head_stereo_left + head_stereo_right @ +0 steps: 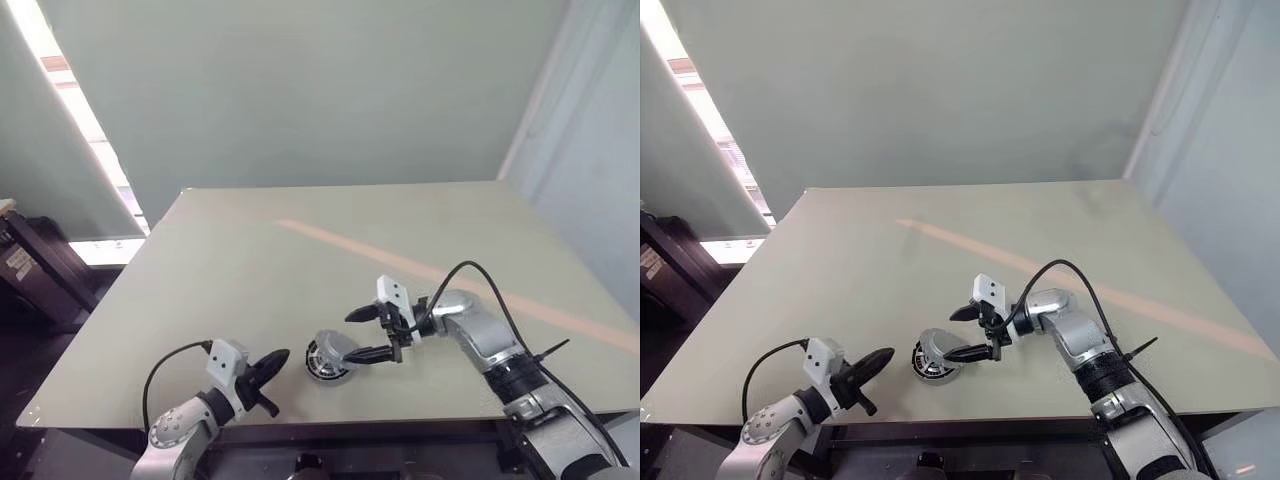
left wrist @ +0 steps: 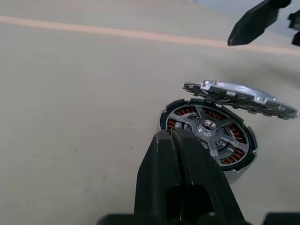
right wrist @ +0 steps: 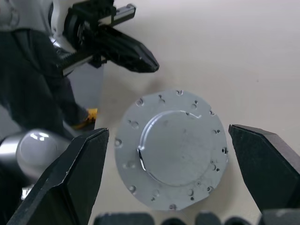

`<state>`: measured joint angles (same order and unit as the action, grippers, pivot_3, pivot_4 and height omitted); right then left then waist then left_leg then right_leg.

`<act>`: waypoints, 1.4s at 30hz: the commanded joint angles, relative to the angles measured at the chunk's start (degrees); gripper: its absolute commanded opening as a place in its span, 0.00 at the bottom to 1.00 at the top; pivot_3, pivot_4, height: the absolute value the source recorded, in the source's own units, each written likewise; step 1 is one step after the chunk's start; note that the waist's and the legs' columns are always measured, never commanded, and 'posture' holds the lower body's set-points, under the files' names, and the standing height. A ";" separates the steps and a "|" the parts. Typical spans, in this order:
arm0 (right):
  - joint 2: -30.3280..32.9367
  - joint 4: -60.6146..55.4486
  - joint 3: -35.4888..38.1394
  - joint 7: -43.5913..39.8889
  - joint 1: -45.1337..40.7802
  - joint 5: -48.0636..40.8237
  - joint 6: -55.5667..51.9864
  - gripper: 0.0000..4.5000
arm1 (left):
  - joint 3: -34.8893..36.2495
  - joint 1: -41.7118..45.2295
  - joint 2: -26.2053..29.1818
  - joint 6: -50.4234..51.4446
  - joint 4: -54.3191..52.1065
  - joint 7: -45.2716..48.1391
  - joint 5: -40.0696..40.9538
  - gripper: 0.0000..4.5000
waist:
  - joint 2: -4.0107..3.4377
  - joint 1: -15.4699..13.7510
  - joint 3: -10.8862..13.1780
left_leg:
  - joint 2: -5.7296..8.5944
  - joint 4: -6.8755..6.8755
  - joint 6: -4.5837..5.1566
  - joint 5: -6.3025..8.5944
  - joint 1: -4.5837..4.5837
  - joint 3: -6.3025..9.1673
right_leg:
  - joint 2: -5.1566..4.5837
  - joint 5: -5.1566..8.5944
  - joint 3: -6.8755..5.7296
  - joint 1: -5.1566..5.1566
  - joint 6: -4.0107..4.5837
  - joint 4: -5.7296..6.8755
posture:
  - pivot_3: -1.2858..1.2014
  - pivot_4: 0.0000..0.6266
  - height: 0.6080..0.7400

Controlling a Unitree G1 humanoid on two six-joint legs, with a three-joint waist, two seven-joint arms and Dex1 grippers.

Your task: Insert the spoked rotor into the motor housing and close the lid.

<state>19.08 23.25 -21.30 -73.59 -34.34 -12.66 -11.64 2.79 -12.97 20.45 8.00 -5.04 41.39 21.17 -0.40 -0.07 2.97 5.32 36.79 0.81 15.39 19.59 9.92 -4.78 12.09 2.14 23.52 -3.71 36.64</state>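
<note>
Motor assembly at the near edge of the table (image 1: 200,260), with both grippers alongside. The right gripper (image 1: 368,334) stands spread wide and empty, one finger on each side of the lid (image 3: 171,150), not touching it; in the right wrist view the lid lies directly ahead between the fingertips. The left gripper (image 1: 268,368) is clenched on nothing, its tip just short of the motor housing (image 2: 209,135), slightly apart from it.

Contents: the spoked rotor (image 2: 208,127) already sits inside the motor housing, its spokes lying over the copper-brown windings, hub centred. The lid is hinged at the housing's far edge from the left gripper and hangs partly raised, tilted above the rotor.

Risks, as judged: the step remaining appears to be lowering the lid. A push from the right fingers applied off the hinge line could slide the light housing across the table rather than fold the lid. If the rotor is not fully seated, the lid may stop short. The left gripper, not touching, offers no bracing yet.
</note>
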 commanded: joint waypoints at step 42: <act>-10.80 18.40 0.68 1.68 -9.54 12.09 -0.77 0.76 | 0.43 -2.33 1.81 -2.01 -2.42 0.91 -0.31 0.00 | -0.22 0.17 0.00 | -0.28 0.01 -0.41 -0.02 -0.10 -0.02 | 0.76 -0.29 0.14 0.12 0.50 0.08 | 0.52 0.00 1.00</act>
<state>8.31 44.82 -20.84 -74.26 -42.94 -1.51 -9.68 3.06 -16.03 22.10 7.22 -7.12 41.89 20.94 -0.62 0.11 2.97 5.04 36.81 0.38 15.36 19.50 9.89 -4.02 11.79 2.28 23.64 -3.20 36.73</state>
